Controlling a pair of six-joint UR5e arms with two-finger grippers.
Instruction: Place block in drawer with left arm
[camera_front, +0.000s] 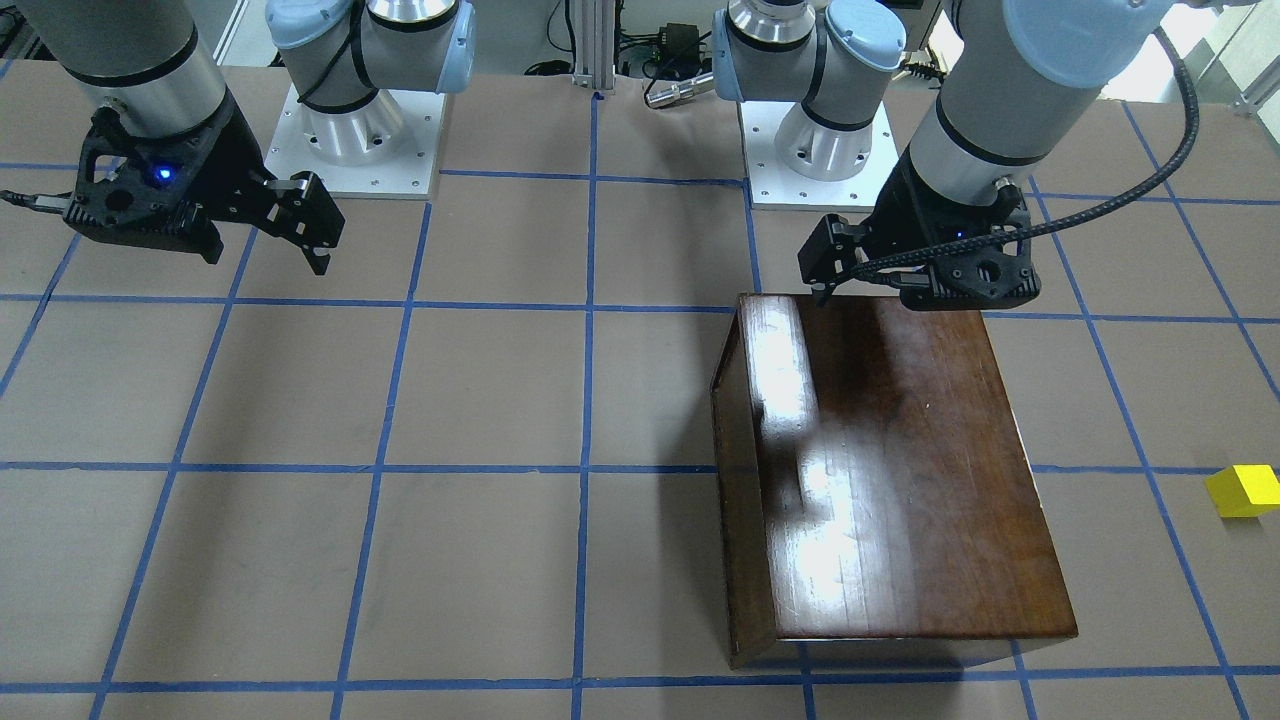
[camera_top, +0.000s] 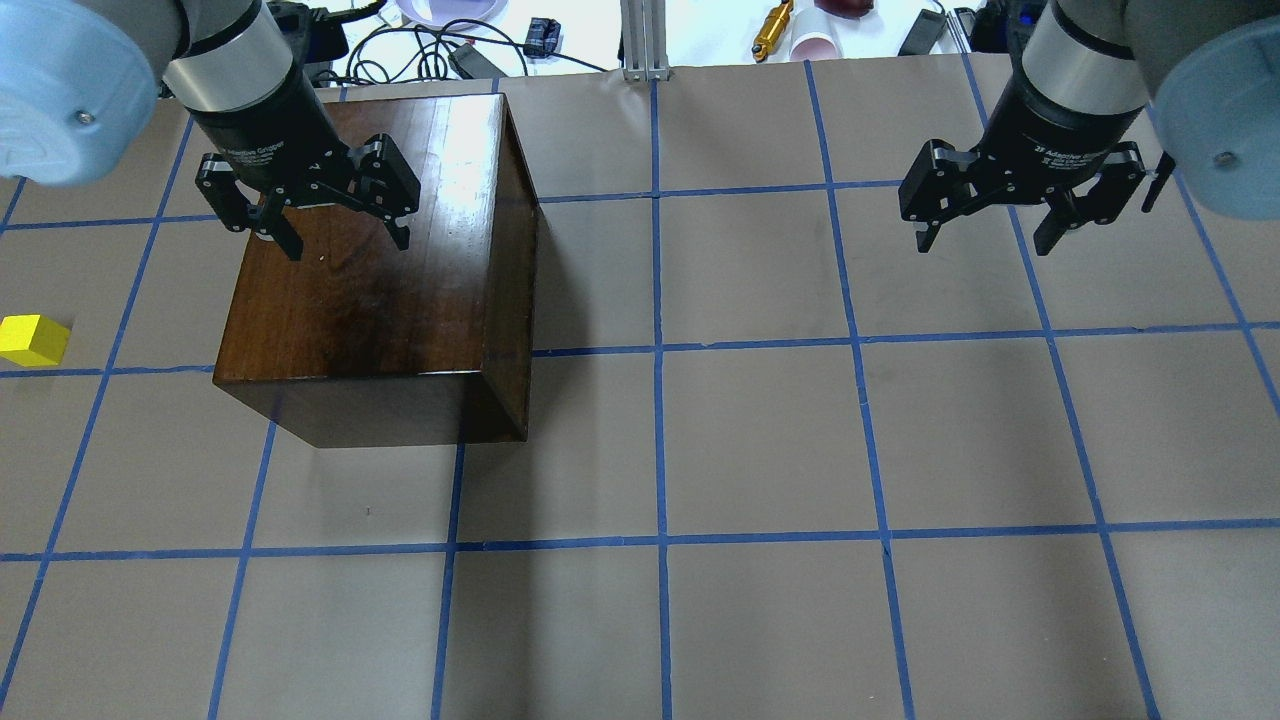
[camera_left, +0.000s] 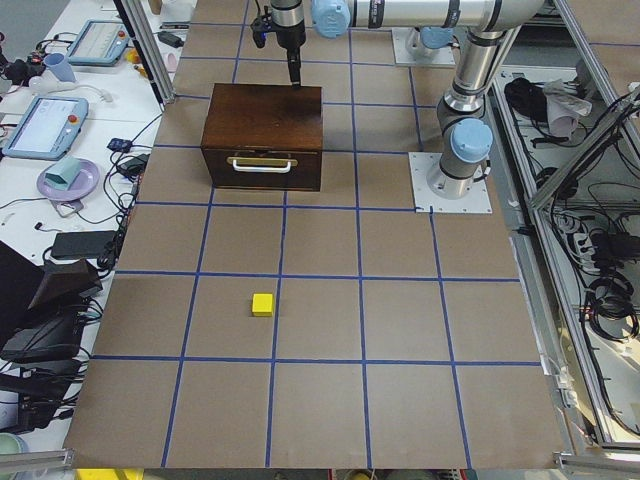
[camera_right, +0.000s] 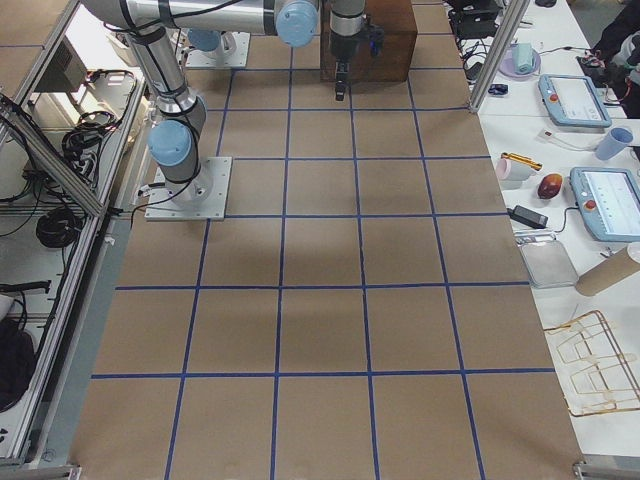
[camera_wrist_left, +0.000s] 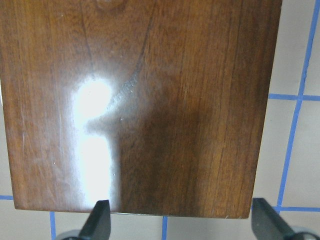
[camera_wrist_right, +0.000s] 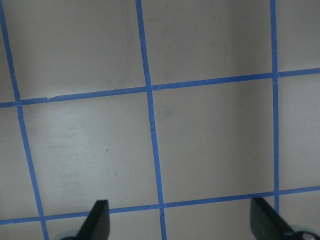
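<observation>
Blue tape lines (camera_top: 750, 347) grid the brown table (camera_top: 760, 440); a tablet (camera_left: 42, 125) and purple plate (camera_left: 85, 186) lie beside it.

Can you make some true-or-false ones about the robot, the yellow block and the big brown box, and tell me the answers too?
1. The left gripper is holding the block. False: it is open and empty, above the wooden box.
2. The drawer is shut. True.
3. The block sits on top of the wooden box. False: it lies on the table, apart from the box.
4. The right gripper is open, with nothing in it. True.
</observation>
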